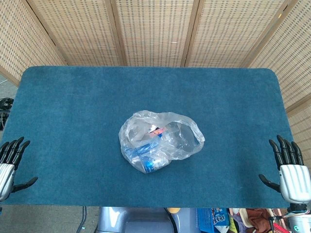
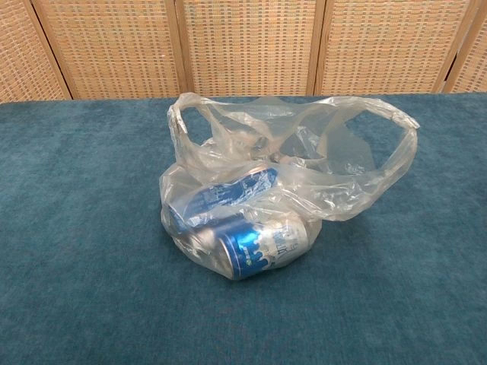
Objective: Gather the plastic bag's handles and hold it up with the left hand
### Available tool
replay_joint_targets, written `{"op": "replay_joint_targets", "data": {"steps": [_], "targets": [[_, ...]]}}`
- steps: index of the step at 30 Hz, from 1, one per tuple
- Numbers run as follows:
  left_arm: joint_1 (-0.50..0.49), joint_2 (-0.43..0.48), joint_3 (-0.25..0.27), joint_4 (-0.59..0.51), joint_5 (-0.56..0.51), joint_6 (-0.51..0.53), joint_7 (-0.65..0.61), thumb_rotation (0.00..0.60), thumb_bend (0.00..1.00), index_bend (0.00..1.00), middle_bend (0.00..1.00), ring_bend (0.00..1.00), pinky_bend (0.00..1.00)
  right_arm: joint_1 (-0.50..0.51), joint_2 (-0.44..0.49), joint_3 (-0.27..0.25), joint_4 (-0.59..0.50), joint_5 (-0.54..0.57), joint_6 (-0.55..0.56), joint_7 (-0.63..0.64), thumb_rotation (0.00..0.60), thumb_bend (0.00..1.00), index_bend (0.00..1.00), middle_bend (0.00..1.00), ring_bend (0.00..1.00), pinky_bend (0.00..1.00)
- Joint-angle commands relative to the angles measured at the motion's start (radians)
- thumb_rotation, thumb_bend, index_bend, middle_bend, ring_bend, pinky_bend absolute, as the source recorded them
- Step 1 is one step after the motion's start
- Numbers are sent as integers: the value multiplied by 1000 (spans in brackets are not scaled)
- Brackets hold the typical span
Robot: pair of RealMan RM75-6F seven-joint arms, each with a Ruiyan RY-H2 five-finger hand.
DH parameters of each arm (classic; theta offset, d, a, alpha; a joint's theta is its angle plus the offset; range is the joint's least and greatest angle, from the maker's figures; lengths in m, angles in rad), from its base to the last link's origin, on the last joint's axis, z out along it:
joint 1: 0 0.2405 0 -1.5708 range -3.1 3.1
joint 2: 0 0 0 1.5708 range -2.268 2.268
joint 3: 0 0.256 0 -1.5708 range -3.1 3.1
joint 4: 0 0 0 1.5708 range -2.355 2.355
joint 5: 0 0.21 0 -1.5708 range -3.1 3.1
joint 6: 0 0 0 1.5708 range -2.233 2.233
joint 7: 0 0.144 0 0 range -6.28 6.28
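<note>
A clear plastic bag lies crumpled near the middle of the blue table. In the chest view the bag holds two blue cans, and its handle loops stand up loosely at left and right. My left hand hovers at the table's front left corner, fingers spread and holding nothing. My right hand hovers at the front right corner, fingers apart and also holding nothing. Both hands are far from the bag. Neither hand shows in the chest view.
Woven wicker screens stand behind the table's far edge. Blue cloth covers the table all around the bag. Below the front edge lie the robot's base and some clutter on the floor.
</note>
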Motion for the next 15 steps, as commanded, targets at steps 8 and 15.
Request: {"op": "replay_joint_targets", "data": {"steps": [8,15], "targets": [[0,2,-5,-2,-10,-2,-4,600,149,0,0,0,0,24,2,8,12,1,-32,27,600,0,0,0,0,0],[-2,8,-21,-7,-27,4,-23,600,150,0,0,0,0,204,-40,113,230,-8,-171,217,600,0,0,0,0,0]]}}
